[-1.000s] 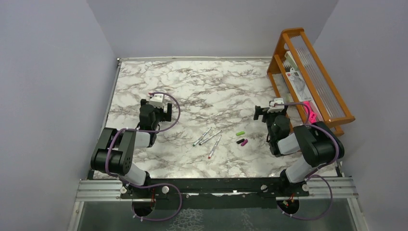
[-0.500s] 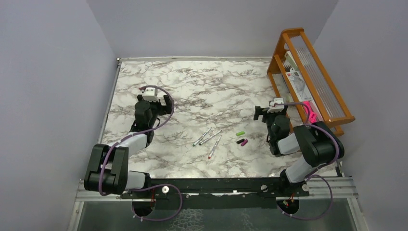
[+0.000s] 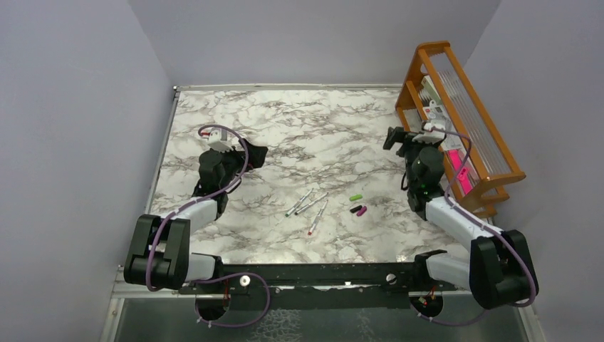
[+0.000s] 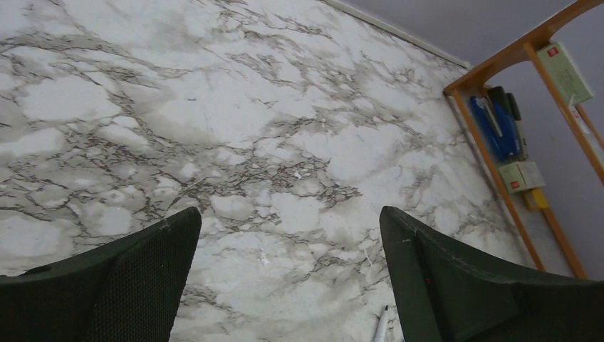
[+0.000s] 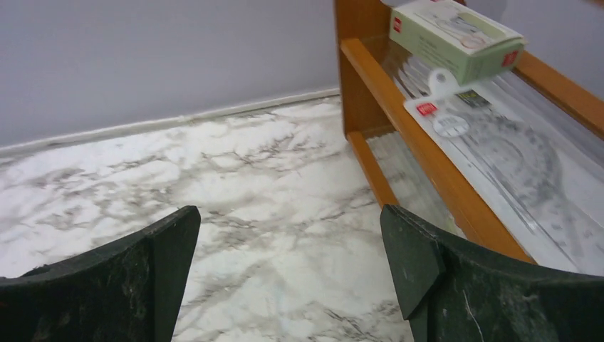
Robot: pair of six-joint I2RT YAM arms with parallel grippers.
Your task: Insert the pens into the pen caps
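Three silvery-grey pens (image 3: 311, 205) lie side by side at the table's middle, slanting up to the right. The green cap (image 3: 355, 197), black cap (image 3: 355, 209) and magenta cap (image 3: 362, 211) lie just right of them. My left gripper (image 3: 253, 154) is open and empty, up and to the left of the pens. In the left wrist view (image 4: 288, 217) one pen's tip (image 4: 381, 326) shows at the bottom edge by the right finger. My right gripper (image 3: 393, 138) is open and empty, beyond the caps near the rack. Its wrist view (image 5: 288, 214) shows only bare marble between the fingers.
An orange wooden rack (image 3: 456, 114) holding boxes and rulers stands at the table's right edge. It also shows in the left wrist view (image 4: 498, 68) and close on the right in the right wrist view (image 5: 427, 149). A flat pink tool (image 3: 461, 178) lies at its near end. Grey walls enclose the table.
Both arms have lifted their grippers. The left gripper moved a little further up the table and turned right. The right gripper rose and moved back toward the rack. Pens and caps have not moved.
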